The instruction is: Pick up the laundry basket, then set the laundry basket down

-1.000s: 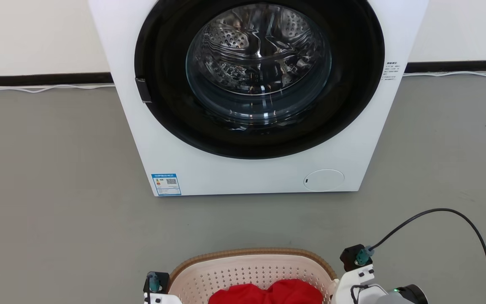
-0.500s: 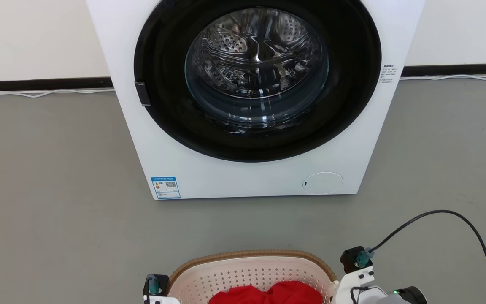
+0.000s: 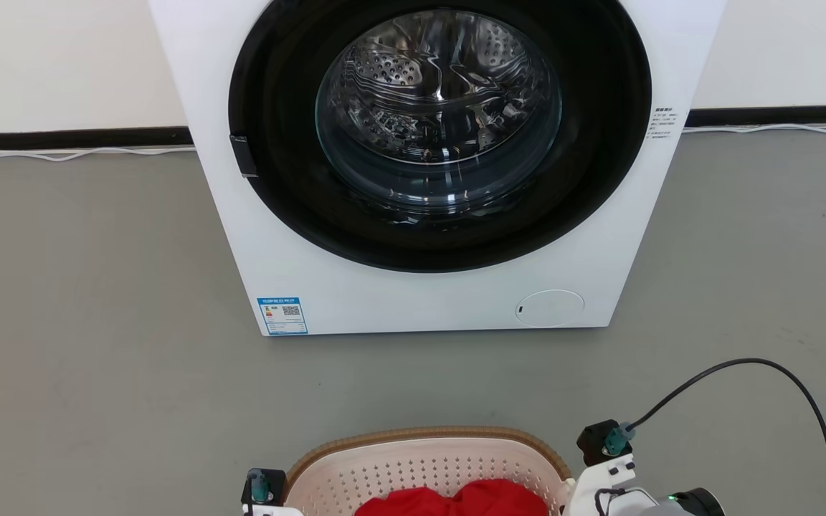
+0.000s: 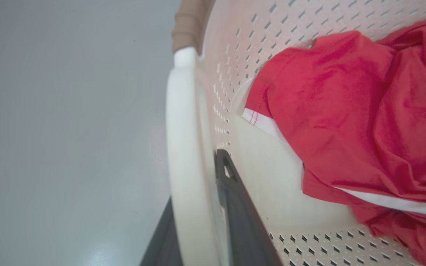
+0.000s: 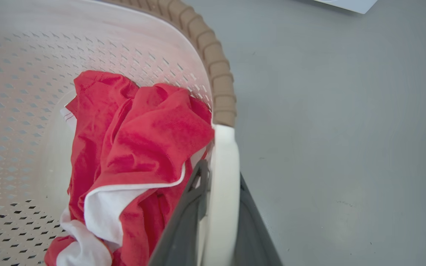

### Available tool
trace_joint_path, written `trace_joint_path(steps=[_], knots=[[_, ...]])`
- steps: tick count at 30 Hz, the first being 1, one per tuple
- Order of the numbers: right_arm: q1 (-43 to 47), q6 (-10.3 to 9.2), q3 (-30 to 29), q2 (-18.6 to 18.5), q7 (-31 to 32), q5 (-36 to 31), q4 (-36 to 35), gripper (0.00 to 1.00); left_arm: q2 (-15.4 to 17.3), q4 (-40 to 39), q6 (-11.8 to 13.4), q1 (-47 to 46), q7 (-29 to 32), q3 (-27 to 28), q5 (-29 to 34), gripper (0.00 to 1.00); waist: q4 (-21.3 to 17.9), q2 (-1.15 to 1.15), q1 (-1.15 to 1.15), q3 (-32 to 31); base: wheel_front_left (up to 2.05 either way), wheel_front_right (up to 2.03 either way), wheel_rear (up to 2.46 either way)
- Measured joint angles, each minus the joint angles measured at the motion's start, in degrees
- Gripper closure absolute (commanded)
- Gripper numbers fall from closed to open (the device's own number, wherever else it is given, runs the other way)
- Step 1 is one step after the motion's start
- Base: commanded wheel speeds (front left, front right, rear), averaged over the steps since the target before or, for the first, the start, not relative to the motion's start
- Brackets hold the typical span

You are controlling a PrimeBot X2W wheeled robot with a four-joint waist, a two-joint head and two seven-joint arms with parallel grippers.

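The laundry basket [image 3: 427,437], cream-white and perforated with a brown woven-look rim, sits at the bottom centre of the head view, between my two wrists. A red garment with white trim [image 3: 456,498] lies inside it. My left gripper [image 4: 194,207] is shut on the basket's white left handle [image 4: 183,129], one dark finger inside the wall and one outside. My right gripper [image 5: 220,207] is shut the same way on the white right handle [image 5: 226,166]. The red garment [image 5: 142,140] is bunched against that side. Whether the basket's base touches the floor is hidden.
A white front-loading washer [image 3: 262,236] with a dark round glass door [image 3: 438,107] stands ahead on the grey floor [image 3: 97,322]. A black cable [image 3: 743,364] loops from my right wrist. A white cord [image 3: 62,153] runs along the wall's base.
The basket and both wrists sit slightly lower in the head view than a second ago. The whole picture also shifted a little, so the camera moved. Both grips are unchanged.
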Motion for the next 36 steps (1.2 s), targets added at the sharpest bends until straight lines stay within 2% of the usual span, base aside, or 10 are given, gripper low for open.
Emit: trace_joint_path(steps=[25,36], knots=[[-0.17,0.0,2.23,0.0,-1.01,2.74,0.47,1.0,0.01,0.58,0.01,-0.35,-1.05,-3.21,-3.02,1.0,-0.28,0.0,0.0,0.94,0.0,0.0,0.0],[-4.0,-0.01,2.82,-0.19,-4.78,2.66,0.42,1.0,0.29,0.49,0.46,-4.02,-4.15,-3.22,-5.02,1.0,-0.79,0.0,0.0,4.93,0.0,0.0,0.0]])
